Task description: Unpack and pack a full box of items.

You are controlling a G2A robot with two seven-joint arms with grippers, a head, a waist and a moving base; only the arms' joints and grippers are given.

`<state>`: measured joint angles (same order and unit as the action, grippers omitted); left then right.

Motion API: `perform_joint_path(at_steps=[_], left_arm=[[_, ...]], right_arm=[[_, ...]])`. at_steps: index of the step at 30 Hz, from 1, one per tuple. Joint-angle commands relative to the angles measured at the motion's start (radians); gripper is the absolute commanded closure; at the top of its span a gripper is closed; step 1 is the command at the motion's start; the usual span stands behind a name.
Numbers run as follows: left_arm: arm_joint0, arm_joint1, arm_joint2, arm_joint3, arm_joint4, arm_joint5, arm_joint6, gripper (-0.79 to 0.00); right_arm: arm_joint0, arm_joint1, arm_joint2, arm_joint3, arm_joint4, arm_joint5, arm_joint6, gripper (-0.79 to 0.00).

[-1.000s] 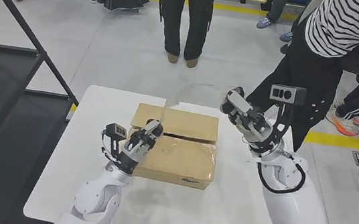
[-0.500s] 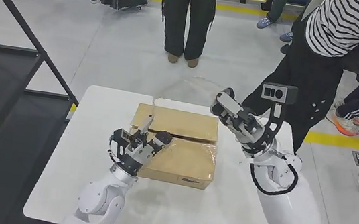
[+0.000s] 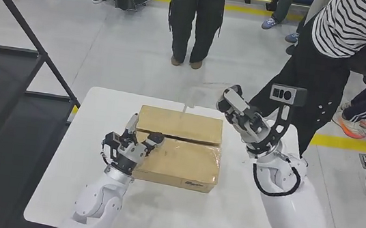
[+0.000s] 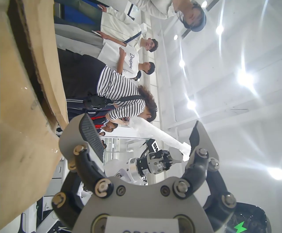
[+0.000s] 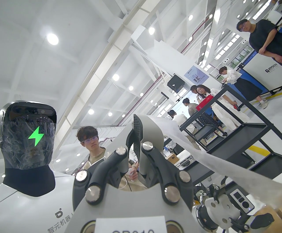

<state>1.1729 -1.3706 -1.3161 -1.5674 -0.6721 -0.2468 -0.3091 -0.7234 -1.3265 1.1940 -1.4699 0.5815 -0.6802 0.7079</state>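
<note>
- Top view: cardboard box (image 3: 181,158) lies flat near the middle of the white table (image 3: 86,171), long side across the robot.
- Box is plain brown and low. Two long top flaps meet at a dark seam running along its length. The nearer flap is glossy and catches the light. There is a small dark print on the front wall, toward the right end.
- Left gripper (image 3: 140,136) sits at the box's left end, level with the seam. Right gripper (image 3: 226,100) is raised off the table beyond the box's far right corner.
- Left wrist view: the left gripper's fingers stand wide apart with nothing between them. The box is close alongside one finger; I cannot tell if they touch. A raw corrugated edge and a flap lip are visible, with a few small shiny flecks on the brown face.
- Farther off in this view, the right gripper pinches one end of a white strip (image 4: 154,132). The strip is pale and slightly translucent, and runs away from the gripper in a straight band.
- Right wrist view: the right gripper's two fingers are pressed together on the white strip. The strip leads off loose from the fingers as a wrinkled, gauzy band.
</note>
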Motion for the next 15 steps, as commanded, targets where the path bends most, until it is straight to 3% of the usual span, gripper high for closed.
perform_joint_path(at_steps=[1, 15], left_arm=[[0.002, 0.0, 0.005, -0.012, 0.0, 0.007, -0.014, -0.785], [-0.055, -0.019, 0.099, -0.02, -0.041, 0.059, -0.057, -0.785]], right_arm=[[0.004, -0.001, -0.003, 0.002, -0.001, -0.001, -0.001, 0.0], [0.031, -0.012, -0.022, 0.025, -0.006, 0.003, 0.0, 0.0]])
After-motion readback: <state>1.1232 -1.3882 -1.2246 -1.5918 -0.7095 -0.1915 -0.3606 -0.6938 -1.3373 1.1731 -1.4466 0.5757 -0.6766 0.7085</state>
